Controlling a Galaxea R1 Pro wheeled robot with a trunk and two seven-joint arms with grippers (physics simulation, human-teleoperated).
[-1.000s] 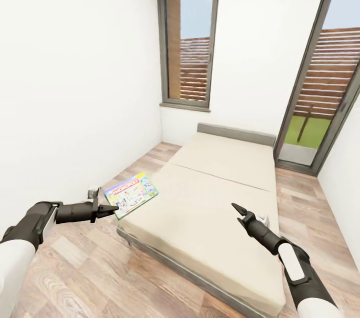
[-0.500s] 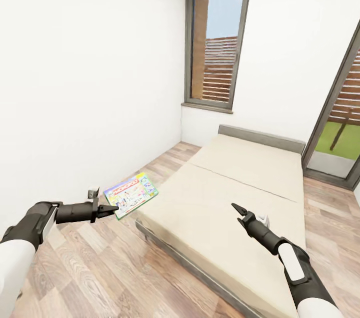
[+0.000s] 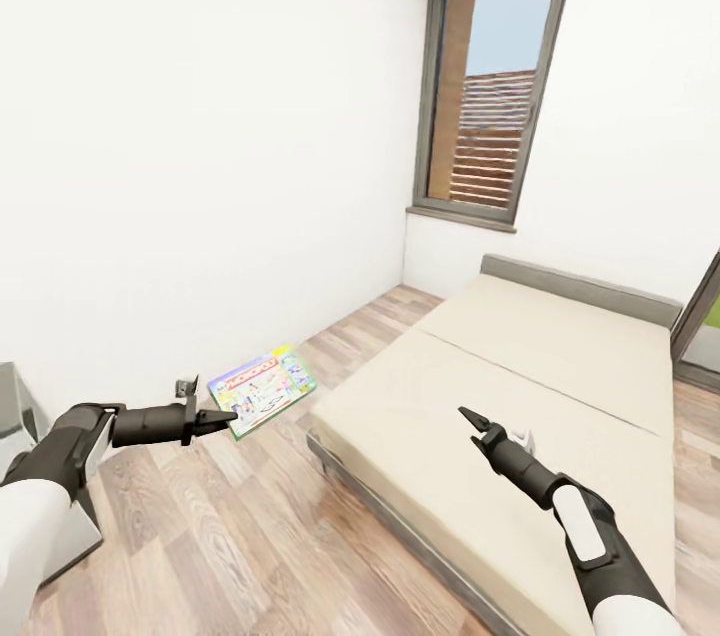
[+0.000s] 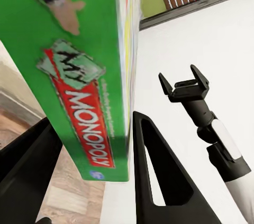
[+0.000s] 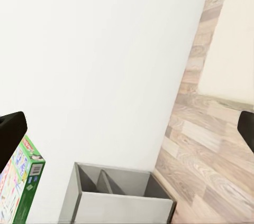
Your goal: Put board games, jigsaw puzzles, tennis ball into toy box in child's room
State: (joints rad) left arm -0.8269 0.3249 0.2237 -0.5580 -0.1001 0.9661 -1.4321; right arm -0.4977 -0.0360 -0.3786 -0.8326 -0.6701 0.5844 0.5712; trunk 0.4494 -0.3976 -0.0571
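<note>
The robot is carrying one board game away from the bed (image 3: 560, 386) toward the table that holds the toy box. The left gripper (image 3: 222, 419) is pinched on the near edge of the Monopoly box (image 3: 262, 390), which juts out flat over the wood-plank floor (image 3: 240, 536) just beside the bed's corner; the left wrist view shows the box's green side (image 4: 79, 76) clamped between the two dark fingers (image 4: 159, 176). The right gripper (image 3: 476, 421) hangs over the mattress with its jaws spread and nothing between them. A grey open object with a divider stands against the white wall (image 3: 200, 166) in the right wrist view; whether it is the toy box cannot be told. The next move probably calls for turning the base further toward the table while keeping the box level, since the pinch holds only one edge and a swing could tilt or loosen it.
</note>
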